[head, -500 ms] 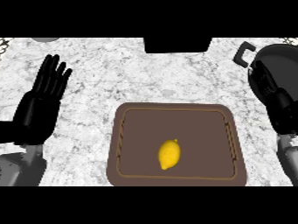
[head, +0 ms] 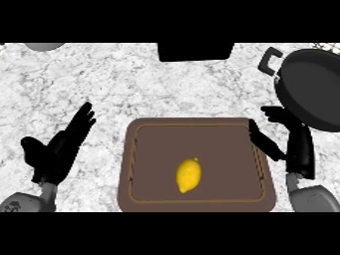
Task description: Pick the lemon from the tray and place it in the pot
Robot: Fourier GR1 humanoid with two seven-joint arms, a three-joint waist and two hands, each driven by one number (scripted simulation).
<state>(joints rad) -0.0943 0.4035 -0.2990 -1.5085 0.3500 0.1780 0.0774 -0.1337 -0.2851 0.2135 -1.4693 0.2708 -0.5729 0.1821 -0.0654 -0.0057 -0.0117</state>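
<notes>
While the lemon (head: 189, 175) lies untouched mid-tray (head: 144, 133), the right hand (head: 286, 137) hovers open-fingered over the tray's right rim, pot (head: 321, 89) beyond; the left hand (head: 61, 147) rests open. Light, firm, rounded, probably prone to rolling: best gripped across its middle.

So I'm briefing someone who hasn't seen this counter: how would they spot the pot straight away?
Start from the brown tray low in the middle of the marble counter, where the lemon lies. Look up and right, past the right hand, to the counter's far right edge. The pot is the large round black vessel there, with a looped handle, the only round black thing.
</notes>
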